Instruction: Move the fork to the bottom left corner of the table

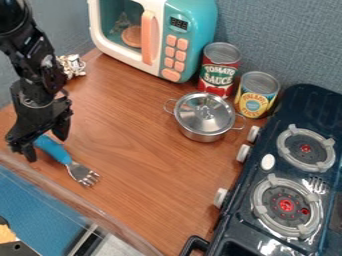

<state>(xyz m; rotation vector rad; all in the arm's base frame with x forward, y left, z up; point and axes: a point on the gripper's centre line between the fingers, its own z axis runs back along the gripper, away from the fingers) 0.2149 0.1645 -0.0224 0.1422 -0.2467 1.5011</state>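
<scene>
Wood surface (133, 185) first, running beneath everything else. Along its right edge stands a dark stove (227, 235) with two burners, its pale knobs facing the surface. The black arm (33, 65) comes in from the upper left, and a teal and white microwave (190, 20) with a peach door handle stands at the surface's top edge, with a round brown thing (131, 36) inside. Low by the left edge, the hand (45, 144) points down, released: its fingers stand apart, with the fork's blue handle between them. A lidded metal pot (204, 115) sits in the upper right part of the surface. Behind it, toward the upper right edge, are a red-labelled can (219, 70) and a yellow-labelled can (256, 95), side by side. The fork (81, 174) lies near the lower-left edge, handle toward the left corner, metal tines pointing inward to the lower right. Near the upper-left edge is a small shiny trinket (72, 66).
</scene>
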